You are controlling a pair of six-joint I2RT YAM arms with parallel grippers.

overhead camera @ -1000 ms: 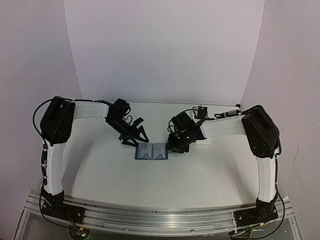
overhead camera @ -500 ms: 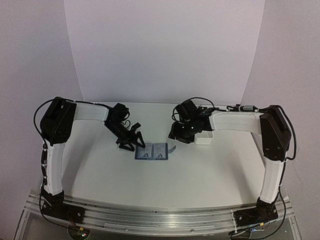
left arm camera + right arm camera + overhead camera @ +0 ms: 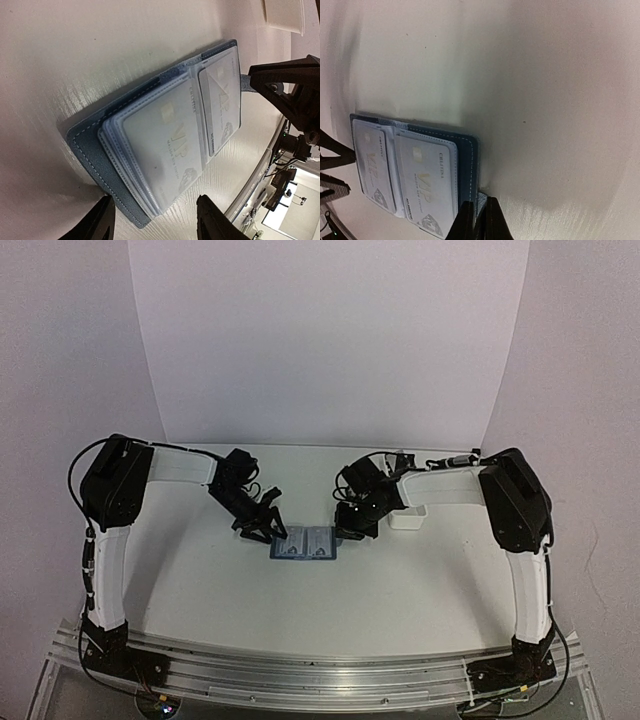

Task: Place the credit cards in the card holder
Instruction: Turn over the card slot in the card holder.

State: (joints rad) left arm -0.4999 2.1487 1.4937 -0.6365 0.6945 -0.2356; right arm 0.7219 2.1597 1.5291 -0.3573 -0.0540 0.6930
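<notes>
The blue card holder (image 3: pixel 304 543) lies open and flat on the table. White VIP credit cards sit in its clear sleeves, one on each page (image 3: pixel 172 145) (image 3: pixel 222 97). They also show in the right wrist view (image 3: pixel 427 180) (image 3: pixel 370 160). My left gripper (image 3: pixel 268 530) is open and low at the holder's left edge, its fingers (image 3: pixel 102 220) astride the near corner of the holder (image 3: pixel 90 150). My right gripper (image 3: pixel 347 532) is at the holder's right edge. It (image 3: pixel 480 220) is shut on the small light clasp tab (image 3: pixel 483 199).
The long white tray (image 3: pixel 408 516) stands just right of my right gripper, and its corner shows in the left wrist view (image 3: pixel 285 15). The white backdrop rises behind the table. A metal rail runs along the near edge.
The right gripper lifted back toward the tray, then came down again to the holder's right edge and closed on the clasp tab. The left gripper edged closer to the holder's left side.
</notes>
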